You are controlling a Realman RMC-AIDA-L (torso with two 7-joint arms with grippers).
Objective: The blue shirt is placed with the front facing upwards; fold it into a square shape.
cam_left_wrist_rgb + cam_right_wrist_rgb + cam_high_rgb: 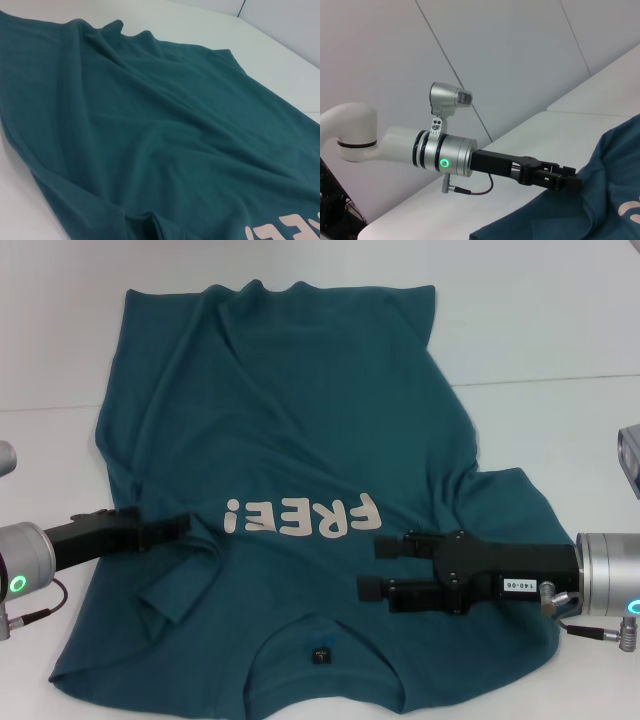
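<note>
The blue shirt (300, 420) lies spread on the white table, collar and small dark neck label (320, 652) towards me, with the "FREE!" lettering (300, 517) face up. My left gripper (180, 525) rests low on the shirt's left side beside the lettering, fingers open; whether cloth is pinched cannot be made out. It also shows in the right wrist view as the left gripper (572, 182) at the shirt's edge (615, 190). My right gripper (372, 566) is open just above the chest, right of the lettering. The left wrist view shows rumpled shirt (150, 125) and white table.
The white table (560, 330) stretches bare behind and to the right of the shirt. A seam (560, 380) crosses it at the right. The left sleeve (160, 590) is folded in on the body. A grey camera housing (630, 455) stands at the right edge.
</note>
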